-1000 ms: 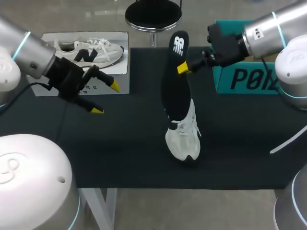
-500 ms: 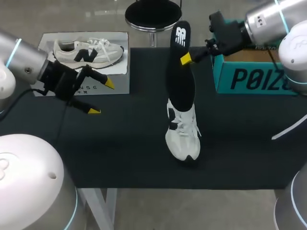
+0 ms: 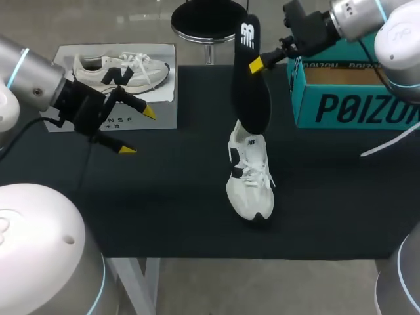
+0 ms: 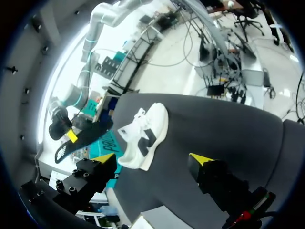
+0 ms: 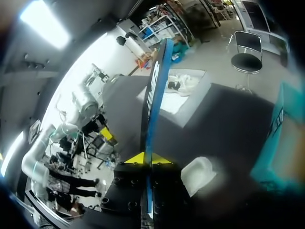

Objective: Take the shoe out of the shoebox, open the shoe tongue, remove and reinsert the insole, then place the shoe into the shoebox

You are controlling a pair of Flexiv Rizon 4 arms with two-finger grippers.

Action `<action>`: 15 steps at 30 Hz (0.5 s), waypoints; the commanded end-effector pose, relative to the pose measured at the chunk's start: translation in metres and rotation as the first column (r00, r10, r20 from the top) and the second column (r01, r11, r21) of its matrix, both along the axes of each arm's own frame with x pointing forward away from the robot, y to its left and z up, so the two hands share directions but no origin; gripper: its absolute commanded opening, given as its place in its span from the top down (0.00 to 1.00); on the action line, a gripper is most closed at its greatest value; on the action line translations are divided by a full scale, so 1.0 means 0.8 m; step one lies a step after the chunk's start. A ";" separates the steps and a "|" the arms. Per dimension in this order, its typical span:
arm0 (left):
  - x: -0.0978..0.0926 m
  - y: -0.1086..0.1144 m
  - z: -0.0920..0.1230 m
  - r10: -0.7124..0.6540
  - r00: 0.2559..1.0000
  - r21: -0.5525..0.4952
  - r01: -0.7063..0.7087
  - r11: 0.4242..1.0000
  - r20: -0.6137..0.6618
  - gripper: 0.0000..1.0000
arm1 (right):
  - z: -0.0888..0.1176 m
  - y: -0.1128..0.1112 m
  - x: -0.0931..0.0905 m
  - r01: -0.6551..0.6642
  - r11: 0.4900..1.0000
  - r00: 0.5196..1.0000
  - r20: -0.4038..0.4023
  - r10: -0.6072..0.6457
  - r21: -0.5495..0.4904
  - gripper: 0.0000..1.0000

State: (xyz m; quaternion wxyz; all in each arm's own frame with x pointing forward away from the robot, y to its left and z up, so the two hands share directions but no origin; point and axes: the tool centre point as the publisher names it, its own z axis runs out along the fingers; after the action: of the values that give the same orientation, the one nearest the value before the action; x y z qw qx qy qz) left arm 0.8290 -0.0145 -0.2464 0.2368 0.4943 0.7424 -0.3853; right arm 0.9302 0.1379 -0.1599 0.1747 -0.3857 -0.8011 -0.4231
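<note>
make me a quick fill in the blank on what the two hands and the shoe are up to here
1. The right hand is shut on the black ____.
2. The left hand is ____ and holds nothing.
3. The white shoe sits on the table, not inside the ____ shoebox.
Missing words: insole; open; teal.

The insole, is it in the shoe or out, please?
Mostly out: right claw holds insole above the shoe; lower tip, cannot tell.
</note>
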 end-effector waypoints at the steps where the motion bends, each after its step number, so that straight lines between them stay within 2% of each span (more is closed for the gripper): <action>1: 0.000 0.000 0.000 0.000 1.000 0.004 0.000 1.000 0.001 0.00 | -0.013 -0.002 0.027 -0.019 1.000 1.000 -0.016 0.018 -0.010 1.00; 10: 0.000 0.000 0.000 0.000 1.000 0.004 0.000 1.000 0.001 0.00 | -0.005 -0.011 0.075 -0.028 0.998 1.000 -0.004 0.028 -0.055 1.00; 15: 0.000 0.000 0.000 0.000 1.000 0.004 0.000 1.000 0.001 0.00 | -0.020 -0.012 0.085 -0.004 0.997 1.000 0.017 0.005 -0.072 1.00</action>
State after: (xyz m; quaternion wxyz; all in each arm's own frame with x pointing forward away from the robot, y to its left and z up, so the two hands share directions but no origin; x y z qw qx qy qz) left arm 0.8285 -0.0147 -0.2462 0.2368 0.4943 0.7426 -0.3848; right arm 0.9920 0.1232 -0.1704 0.1532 -0.3843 -0.8154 -0.4048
